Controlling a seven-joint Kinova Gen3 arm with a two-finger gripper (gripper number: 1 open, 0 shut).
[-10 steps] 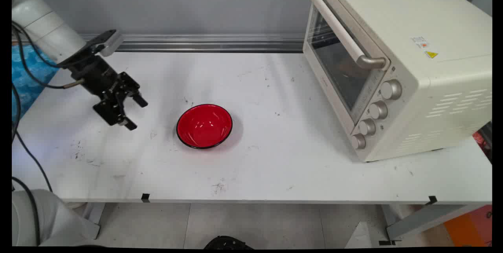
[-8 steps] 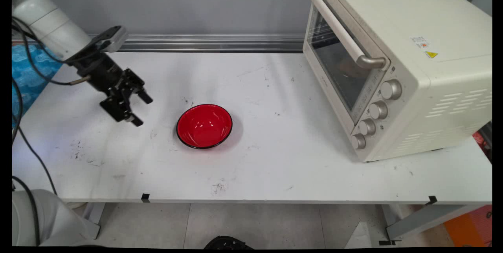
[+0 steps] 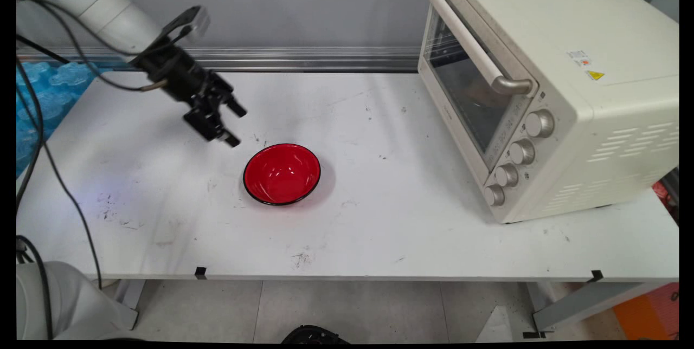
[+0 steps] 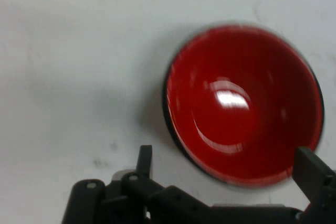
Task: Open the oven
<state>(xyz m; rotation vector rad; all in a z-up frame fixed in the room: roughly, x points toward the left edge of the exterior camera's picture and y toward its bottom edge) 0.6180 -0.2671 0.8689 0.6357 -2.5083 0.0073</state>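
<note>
across the front of the white table point(image 3: 379, 240), scuffed with dark marks, nothing stands; a bare stretch runs from the near edge up to the bowl. a little farther in, left of the middle, sits the glossy red bowl with a thin black rim point(image 3: 282, 174), upright, its inside showing nothing in it. it has kept its place on the table through all three main views.

what has changed is the arm. less than a second ago the black two-finger gripper point(image 3: 234, 124) hung well to the left of the bowl; it has since swung rightward and toward the back of the table, and now hovers just beside the bowl's far-left rim, above the table and touching nothing. its fingers are spread wide apart and hold nothing. in the hand view the red bowl point(image 4: 242, 104) fills the upper right of the picture, with the gripper point(image 4: 224, 166) low in the picture, one finger off the bowl's rim and the other over its lower edge. so the hand has closed most of its gap to the bowl.

farther back on the right stands the cream-white toaster oven with a glass door and four knobs point(image 3: 542, 89), door shut, well apart from both bowl and gripper.
</note>
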